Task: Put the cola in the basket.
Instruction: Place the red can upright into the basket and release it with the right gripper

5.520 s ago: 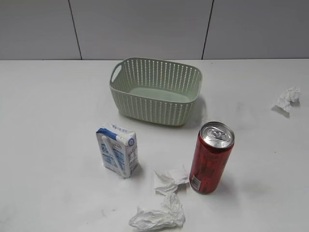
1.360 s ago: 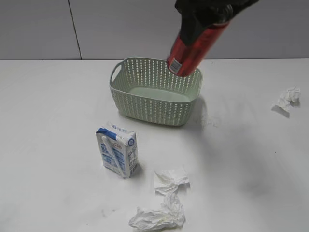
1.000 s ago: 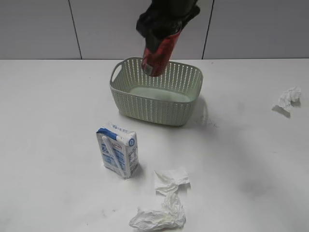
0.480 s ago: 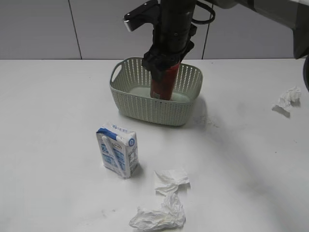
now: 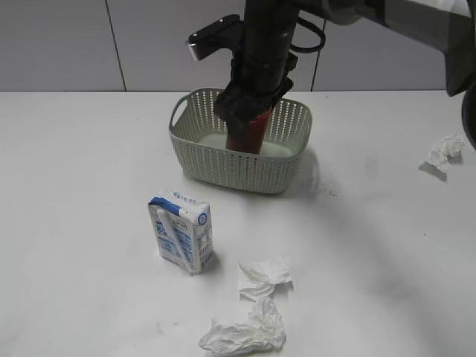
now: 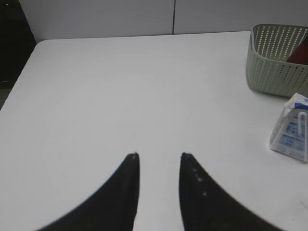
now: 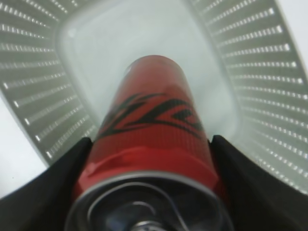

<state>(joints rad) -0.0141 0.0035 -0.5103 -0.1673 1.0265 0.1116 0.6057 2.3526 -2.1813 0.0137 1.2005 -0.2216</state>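
The red cola can (image 5: pixel 247 132) stands inside the pale green basket (image 5: pixel 230 163), its lower end at the basket floor. My right gripper (image 5: pixel 249 111) is shut on the can's upper part. In the right wrist view the cola can (image 7: pixel 151 120) fills the middle between the two black fingers, with its silver top close to the camera and the basket's lattice walls (image 7: pixel 269 72) all round. My left gripper (image 6: pixel 158 156) is open and empty over bare table. The basket (image 6: pixel 269 67) and a bit of the red can (image 6: pixel 299 55) show at the right of the left wrist view.
A blue-and-white carton (image 5: pixel 181 230) stands in front of the basket on the left; it also shows in the left wrist view (image 6: pixel 291 134). Crumpled tissues lie at the front (image 5: pixel 245 327), (image 5: pixel 262 277) and at the far right (image 5: pixel 443 151).
The right gripper picked the can up from the front right, carried it over the basket and lowered it inside. In the last half second it sank a little further.
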